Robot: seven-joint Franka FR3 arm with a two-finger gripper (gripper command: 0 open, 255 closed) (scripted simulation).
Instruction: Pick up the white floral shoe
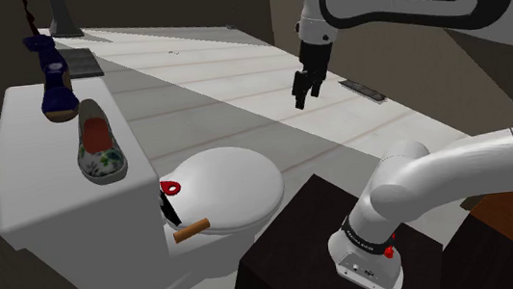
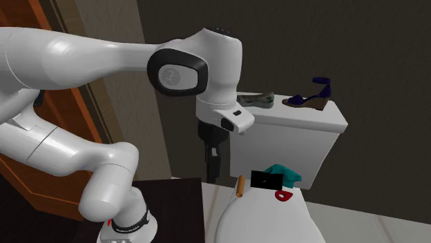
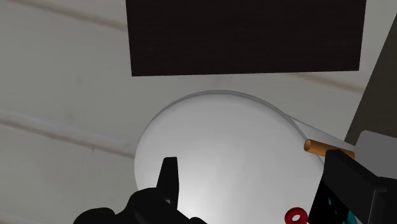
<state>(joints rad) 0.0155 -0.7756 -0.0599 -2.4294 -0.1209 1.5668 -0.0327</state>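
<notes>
Claw in the air by the toilet, floral shoe up on the tank.
The white floral shoe (image 1: 100, 149) with its red insole lies on top of the toilet tank (image 1: 38, 208), just beside a blue wedge sandal (image 1: 56, 85). The claw (image 1: 304, 93) hangs near the closed toilet lid (image 1: 234, 184), fingers apart and holding nothing, well apart from the shoe. A red ring (image 1: 171, 187) and a brown stick (image 1: 191, 231) rest at the lid's tank end.
</notes>
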